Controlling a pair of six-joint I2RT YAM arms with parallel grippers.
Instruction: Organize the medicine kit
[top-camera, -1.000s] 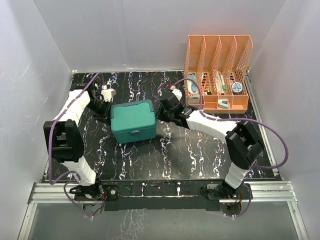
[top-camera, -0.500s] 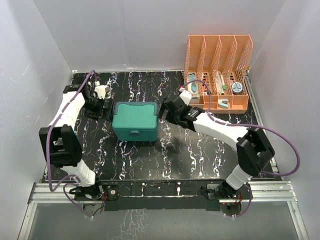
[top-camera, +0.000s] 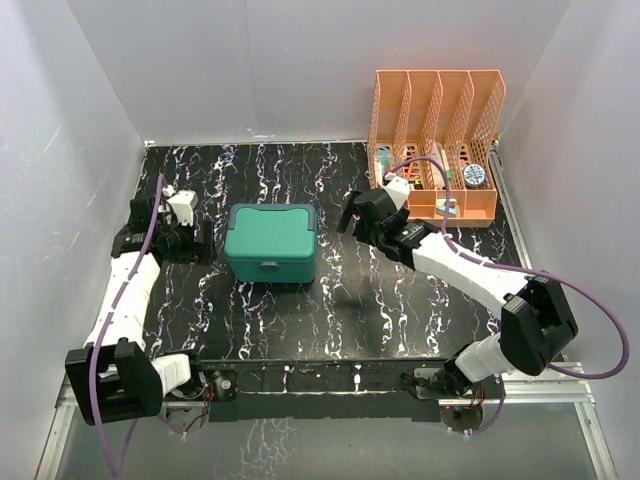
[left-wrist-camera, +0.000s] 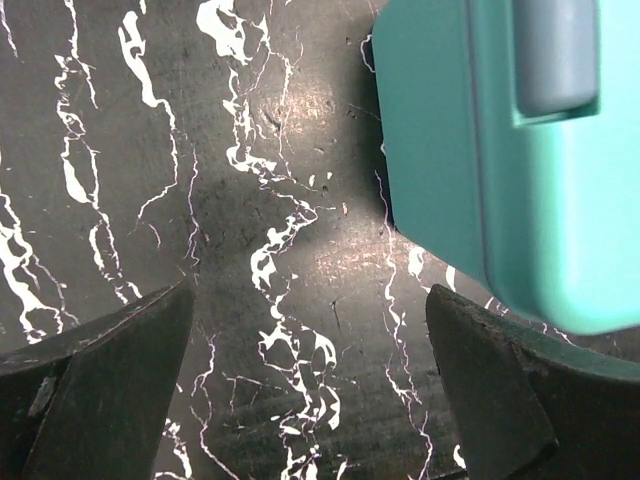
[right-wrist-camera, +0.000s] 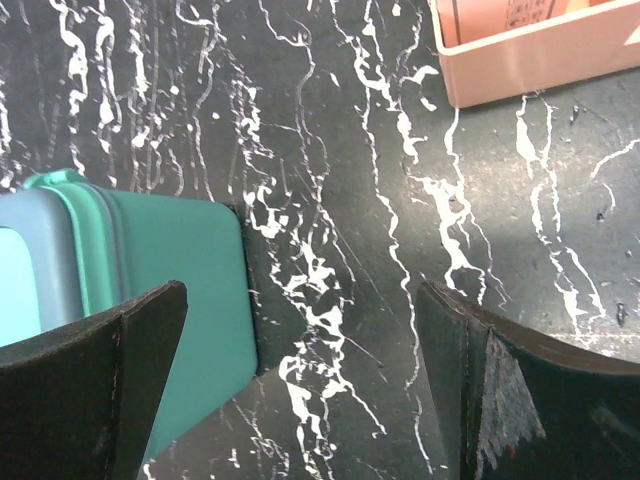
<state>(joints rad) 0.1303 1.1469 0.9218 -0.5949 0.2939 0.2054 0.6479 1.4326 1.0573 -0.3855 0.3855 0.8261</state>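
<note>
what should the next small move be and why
Probably bring the right gripper to the front latch of the medicine kit: it looks shut, and that gripper and the left gripper hang open beside it, holding nothing.

Black marble-patterned tabletop (top-camera: 350, 310) with white veins is enclosed by plain white walls (top-camera: 260, 70) on three sides; aluminium rail (top-camera: 555, 385) is seen along near edge; even lighting.
</note>
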